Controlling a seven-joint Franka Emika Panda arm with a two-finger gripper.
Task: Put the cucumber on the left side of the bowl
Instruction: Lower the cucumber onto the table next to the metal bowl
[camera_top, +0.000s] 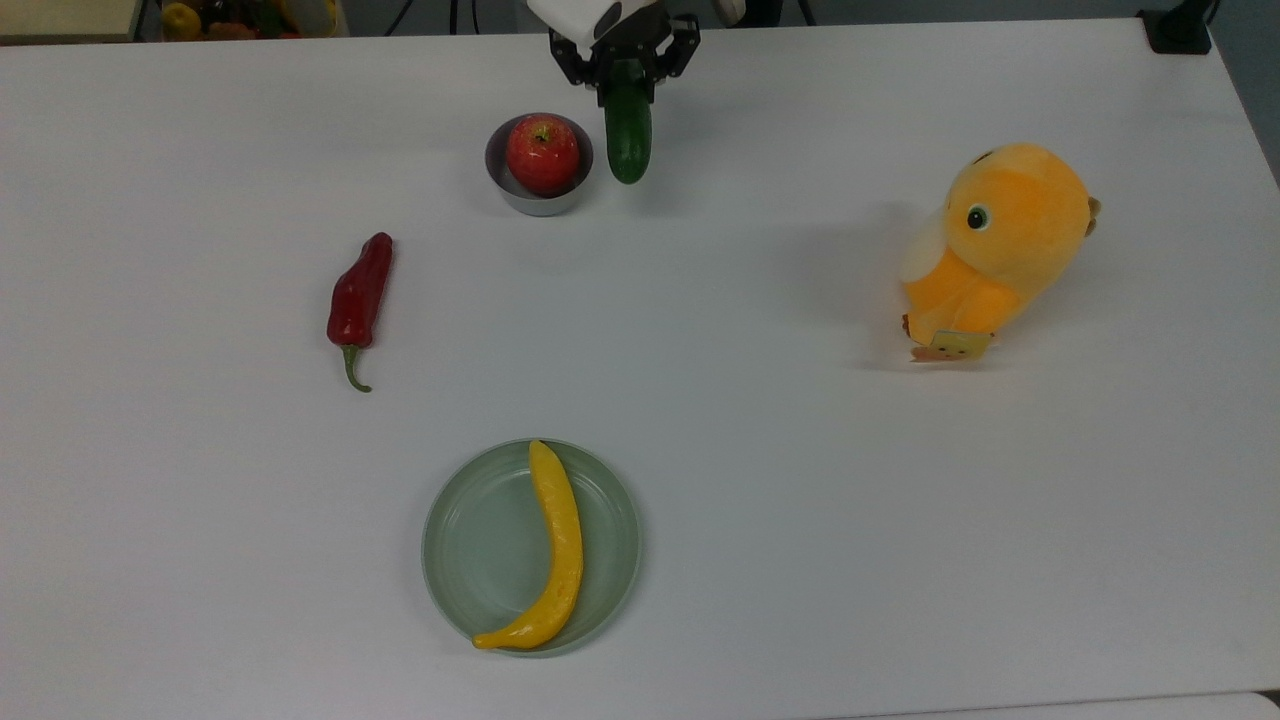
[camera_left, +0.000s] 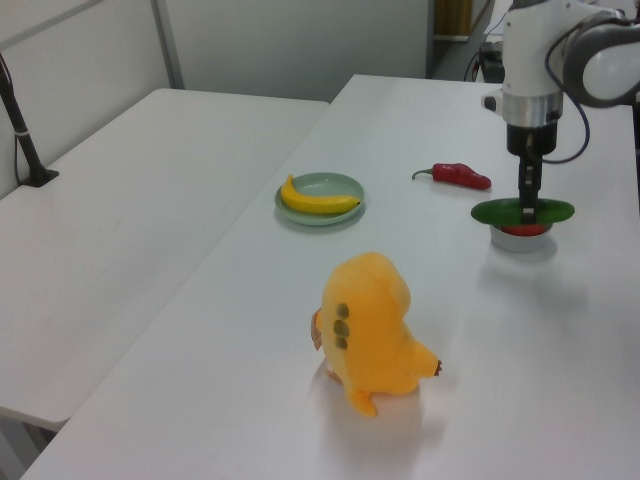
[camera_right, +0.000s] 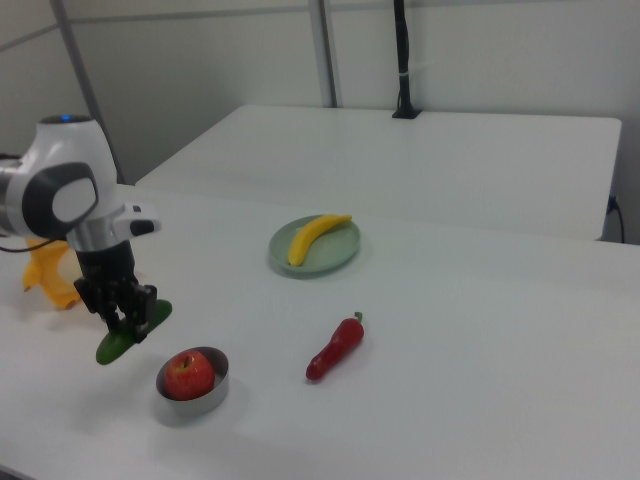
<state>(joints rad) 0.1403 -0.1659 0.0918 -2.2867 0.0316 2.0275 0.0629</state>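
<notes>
The tool is clamped around the middle of the cucumber, which hangs just above the tabletop, close beside the grey bowl holding a red apple, on the top view's right of it. By my reading the pick-up and carry are done. What is left is lowering the cucumber to the tabletop beside the bowl and letting go, if this is the intended side.

likely a lab: white tables, robot arm.
</notes>
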